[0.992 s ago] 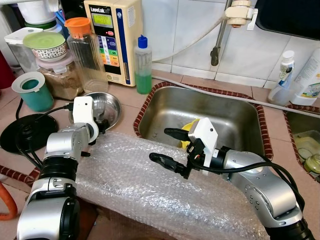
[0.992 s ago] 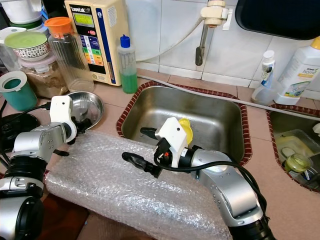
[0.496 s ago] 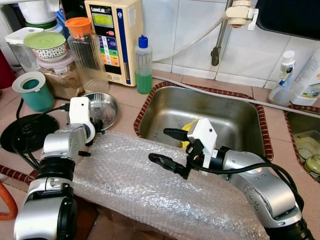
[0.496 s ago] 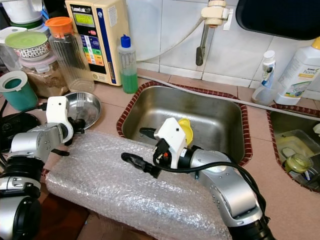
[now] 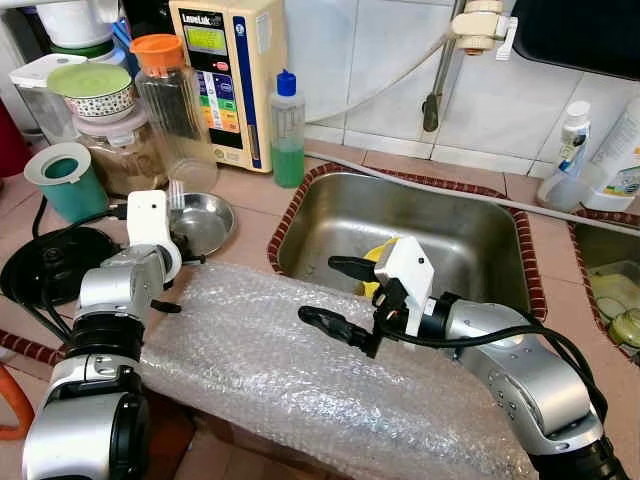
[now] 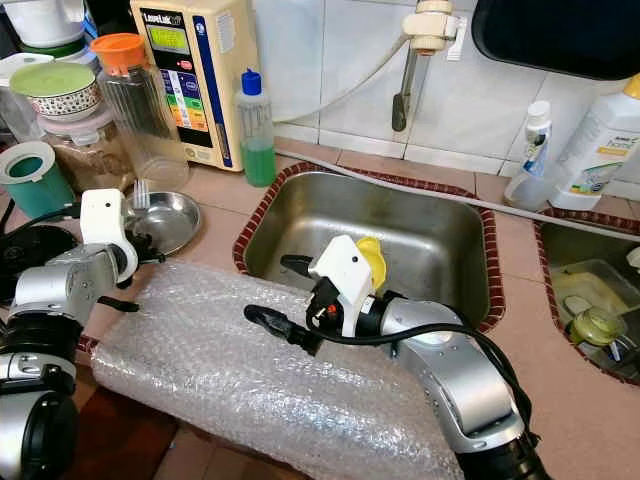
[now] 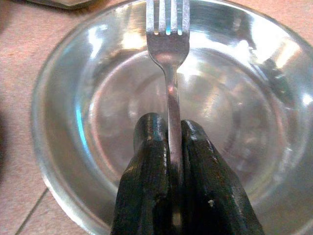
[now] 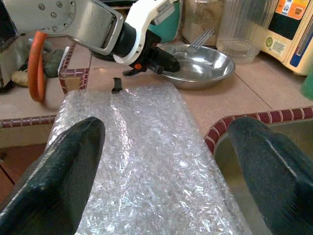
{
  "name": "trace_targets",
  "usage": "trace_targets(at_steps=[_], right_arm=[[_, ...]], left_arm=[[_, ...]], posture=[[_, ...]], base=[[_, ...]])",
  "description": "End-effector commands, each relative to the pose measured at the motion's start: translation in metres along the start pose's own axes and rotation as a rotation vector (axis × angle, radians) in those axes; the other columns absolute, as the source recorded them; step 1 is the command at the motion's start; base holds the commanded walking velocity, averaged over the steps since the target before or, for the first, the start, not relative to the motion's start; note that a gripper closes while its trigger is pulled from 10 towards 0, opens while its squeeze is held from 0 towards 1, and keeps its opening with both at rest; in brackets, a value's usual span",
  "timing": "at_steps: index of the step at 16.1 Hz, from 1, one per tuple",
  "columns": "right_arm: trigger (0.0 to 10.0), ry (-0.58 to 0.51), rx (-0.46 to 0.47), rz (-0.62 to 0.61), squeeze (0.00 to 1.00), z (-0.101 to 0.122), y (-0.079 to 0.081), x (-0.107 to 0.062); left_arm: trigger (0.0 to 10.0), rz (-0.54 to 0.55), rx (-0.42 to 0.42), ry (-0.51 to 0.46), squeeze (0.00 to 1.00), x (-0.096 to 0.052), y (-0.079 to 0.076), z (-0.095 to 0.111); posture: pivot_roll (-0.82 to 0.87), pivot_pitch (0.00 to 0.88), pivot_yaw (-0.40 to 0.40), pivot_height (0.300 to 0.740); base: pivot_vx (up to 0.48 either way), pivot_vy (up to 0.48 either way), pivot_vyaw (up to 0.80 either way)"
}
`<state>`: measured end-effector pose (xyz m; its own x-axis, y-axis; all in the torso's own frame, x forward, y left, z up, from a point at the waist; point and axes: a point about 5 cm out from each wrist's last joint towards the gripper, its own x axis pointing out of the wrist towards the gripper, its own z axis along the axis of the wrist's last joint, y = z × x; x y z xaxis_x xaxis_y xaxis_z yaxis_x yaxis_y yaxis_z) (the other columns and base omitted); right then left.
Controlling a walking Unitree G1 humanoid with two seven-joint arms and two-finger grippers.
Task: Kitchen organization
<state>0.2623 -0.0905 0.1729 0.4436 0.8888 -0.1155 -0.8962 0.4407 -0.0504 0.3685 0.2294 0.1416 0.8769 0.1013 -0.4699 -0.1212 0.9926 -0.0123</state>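
My left gripper (image 7: 168, 147) is shut on the handle of a steel fork (image 7: 168, 54). The fork's tines hang over a shallow steel bowl (image 5: 210, 225) on the counter left of the sink. A sheet of bubble wrap (image 5: 300, 370) lies across the counter's front edge. My right gripper (image 5: 322, 290) hovers open above the sheet by the sink's (image 5: 300, 205) near left corner, with nothing between its fingers. A yellow item (image 6: 371, 247) lies in the sink behind the right wrist, mostly hidden.
Behind the bowl stand a jar with an orange lid (image 5: 170, 100), a teal cup (image 5: 65, 182), stacked containers (image 5: 95, 100), a water purifier (image 5: 228, 70) and a green soap bottle (image 5: 286, 130). A faucet (image 5: 435, 95) hangs over the sink. Bottles (image 5: 572, 140) stand at the right.
My left gripper has shifted left with the fork, and the fork's tines now show above the bowl's left side. The right arm has stayed put.
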Motion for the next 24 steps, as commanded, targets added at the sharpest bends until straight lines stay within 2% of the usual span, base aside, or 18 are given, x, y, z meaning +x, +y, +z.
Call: trace_targets(at_steps=[1, 4, 8, 9, 10, 11, 12, 14, 16, 17, 19, 21, 24], right_arm=[[10.0, -0.005, -0.019, -0.003, 0.00, 0.003, -0.002, 0.000], [10.0, -0.007, -0.021, -0.011, 0.00, 0.004, -0.004, 0.000], [10.0, -0.009, -0.024, -0.027, 0.00, 0.004, -0.006, 0.000], [10.0, -0.014, -0.027, -0.049, 0.00, 0.004, -0.009, 0.001], [10.0, -0.017, -0.029, -0.064, 0.00, 0.004, -0.011, 0.001], [10.0, -0.017, -0.029, -0.064, 0.00, 0.004, -0.011, 0.001], [10.0, -0.037, -0.038, -0.128, 0.00, 0.007, -0.019, 0.001], [10.0, -0.085, -0.036, -0.247, 0.00, 0.013, -0.034, -0.001], [10.0, -0.190, 0.016, -0.404, 0.00, 0.027, -0.055, -0.009], [10.0, -0.215, 0.021, -0.440, 0.00, 0.030, -0.059, -0.011], [10.0, -0.272, 0.054, -0.509, 0.00, 0.036, -0.067, -0.014], [10.0, -0.293, 0.079, -0.521, 0.00, 0.038, -0.069, -0.015], [10.0, -0.367, 0.182, -0.548, 0.00, 0.042, -0.075, -0.016]], left_arm=[[0.0, 0.020, 0.009, -0.020, 0.00, -0.001, 0.005, 0.005], [0.0, 0.023, -0.020, -0.095, 0.00, -0.004, 0.001, 0.019], [0.0, -0.005, -0.012, -0.205, 0.00, -0.008, -0.006, 0.035], [0.0, -0.086, -0.049, -0.308, 0.00, -0.013, -0.018, 0.047], [0.0, -0.117, -0.026, -0.357, 0.00, -0.016, -0.024, 0.052], [0.0, -0.117, -0.026, -0.357, 0.00, -0.016, -0.024, 0.052], [0.0, -0.211, -0.014, -0.437, 0.00, -0.022, -0.042, 0.058], [0.0, -0.323, 0.030, -0.515, 0.00, -0.030, -0.064, 0.062], [0.0, -0.593, 0.118, -0.604, 0.00, -0.051, -0.112, 0.058], [0.0, -0.667, 0.146, -0.606, 0.00, -0.056, -0.123, 0.054], [0.0, -0.784, 0.199, -0.602, 0.00, -0.064, -0.142, 0.041], [0.0, -0.817, 0.217, -0.600, 0.00, -0.067, -0.148, 0.036], [0.0, -0.912, 0.260, -0.603, 0.00, -0.076, -0.162, 0.023]], posture=[[0.04, 0.000, 0.016, 0.740], [0.04, 0.000, 0.017, 0.740], [0.04, 0.000, 0.018, 0.740], [0.04, 0.000, 0.017, 0.740], [0.04, 0.000, 0.015, 0.740], [0.04, 0.000, 0.015, 0.740], [0.03, 0.000, 0.014, 0.740], [0.03, 0.000, 0.015, 0.740], [0.03, 0.000, 0.018, 0.740], [0.03, 0.000, 0.019, 0.740], [0.03, 0.000, 0.020, 0.740], [0.03, 0.000, 0.020, 0.740], [0.03, 0.000, 0.024, 0.740]], base=[[0.000, 0.000, 0.00], [0.000, 0.000, 0.00], [0.000, 0.000, 0.00], [0.000, 0.000, 0.00], [0.000, 0.000, 0.00], [0.000, 0.000, 0.00], [0.000, 0.000, 0.00], [0.000, 0.000, 0.00], [0.000, 0.000, 0.00], [0.000, 0.000, 0.00], [0.000, 0.000, 0.00], [0.000, 0.000, 0.00], [0.000, 0.000, 0.00]])
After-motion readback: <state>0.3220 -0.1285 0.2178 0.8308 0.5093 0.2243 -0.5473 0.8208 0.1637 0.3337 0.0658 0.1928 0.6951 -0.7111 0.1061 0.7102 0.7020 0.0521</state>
